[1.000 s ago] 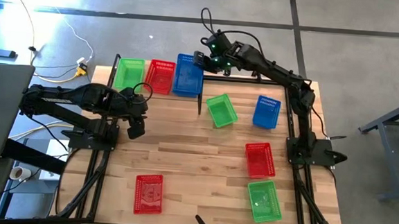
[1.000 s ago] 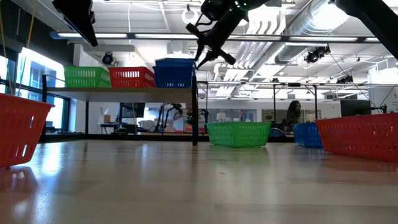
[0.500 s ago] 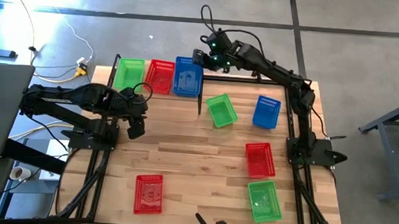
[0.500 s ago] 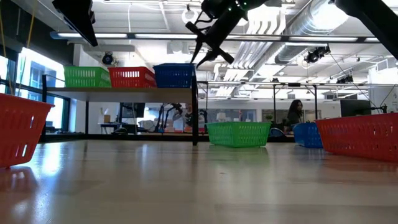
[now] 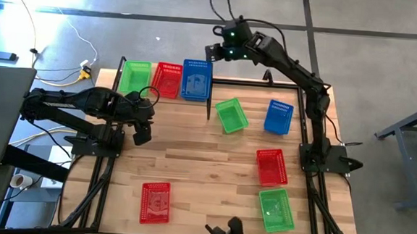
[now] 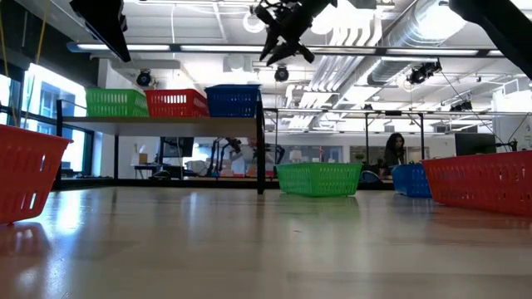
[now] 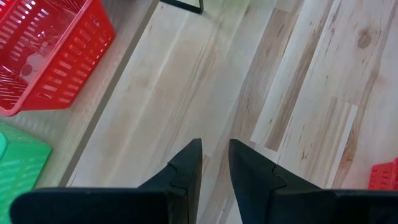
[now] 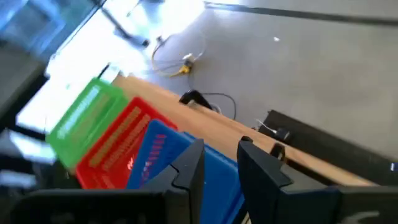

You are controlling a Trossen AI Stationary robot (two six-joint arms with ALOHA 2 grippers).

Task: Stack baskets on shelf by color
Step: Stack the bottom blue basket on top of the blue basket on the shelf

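Seen from above: shelf (image 5: 167, 97) at the table's far left, carrying a green basket (image 5: 135, 77), a red basket (image 5: 168, 80) and two nested blue baskets (image 5: 196, 78) side by side. Loose on the tabletop (image 5: 205, 168): green (image 5: 231, 115), blue (image 5: 279, 116), red (image 5: 271, 166), green (image 5: 276, 210), red (image 5: 155, 201). Right gripper (image 5: 214, 50) raised above and just beyond the blue ones on the shelf, empty, jaws narrowly apart. Left gripper (image 5: 142, 136) parked over bare wood near the shelf, empty, jaws a narrow gap.

Only at table level: clear air between right gripper (image 6: 281, 51) and blue baskets (image 6: 233, 100); a person (image 6: 392, 152) seated in the room behind.

Only from the left wrist: fingers (image 7: 186, 169) close together, nothing between.
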